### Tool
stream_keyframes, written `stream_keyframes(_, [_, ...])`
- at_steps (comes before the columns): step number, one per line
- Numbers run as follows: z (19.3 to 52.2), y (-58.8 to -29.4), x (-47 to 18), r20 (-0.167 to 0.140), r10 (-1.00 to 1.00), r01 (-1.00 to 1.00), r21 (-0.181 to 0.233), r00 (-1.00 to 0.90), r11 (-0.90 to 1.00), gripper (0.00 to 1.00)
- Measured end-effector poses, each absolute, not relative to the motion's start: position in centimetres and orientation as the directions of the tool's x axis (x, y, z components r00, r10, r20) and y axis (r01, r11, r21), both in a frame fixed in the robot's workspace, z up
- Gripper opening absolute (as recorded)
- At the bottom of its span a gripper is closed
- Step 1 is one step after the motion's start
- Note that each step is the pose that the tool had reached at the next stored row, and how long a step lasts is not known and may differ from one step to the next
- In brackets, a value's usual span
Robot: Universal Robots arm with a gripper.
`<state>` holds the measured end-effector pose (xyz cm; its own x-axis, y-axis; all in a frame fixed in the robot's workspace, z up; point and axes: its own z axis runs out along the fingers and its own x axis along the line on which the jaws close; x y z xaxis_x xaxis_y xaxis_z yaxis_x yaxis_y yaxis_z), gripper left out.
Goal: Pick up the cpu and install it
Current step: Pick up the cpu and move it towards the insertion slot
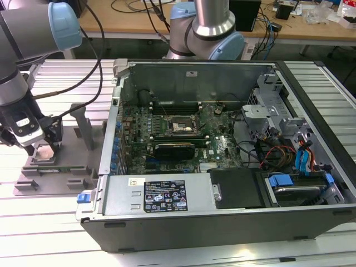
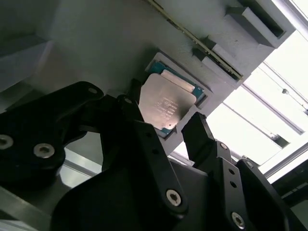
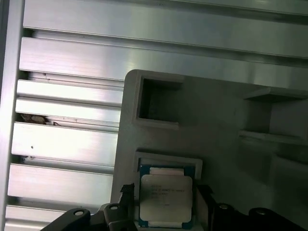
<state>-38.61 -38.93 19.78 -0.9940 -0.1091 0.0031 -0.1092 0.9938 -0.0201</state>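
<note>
1. Hand state. The hand is open. Its fingers stand one on either side of the cpu, and no grip is made.

2. Location. The cpu lies flat in a shallow square recess of the grey holder. The holder rests on the slatted bench at the exterior view's left, well apart from the socket inside the case.

3. Caution. Treat the grasp as delicate. The fingers sit close to the recess walls. If they close off-centre, expect them to catch a wall or pinch one corner, which would likely tilt the chip. A tilted or loosely held cpu may slip out when raised.

4. Appearance. The cpu is a small, flat square. It has a dull silver-grey metal lid with fine print on top and a thin blue-green edge around it.
</note>
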Motion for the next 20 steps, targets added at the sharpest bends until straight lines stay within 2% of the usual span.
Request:
stream_keyframes(13, [19.21, -38.92, -38.61, 0.003, -0.109, -0.109, -0.02, -0.994, 0.994, 0.62])
stream_keyframes(15, [19.21, -38.93, -38.61, 0.003, -0.109, -0.109, -0.02, -0.994, 0.994, 0.54])
stream_keyframes(20, [19.2, -38.92, -38.61, 0.003, -0.077, -0.077, -0.02, -0.997, 0.997, 0.54])
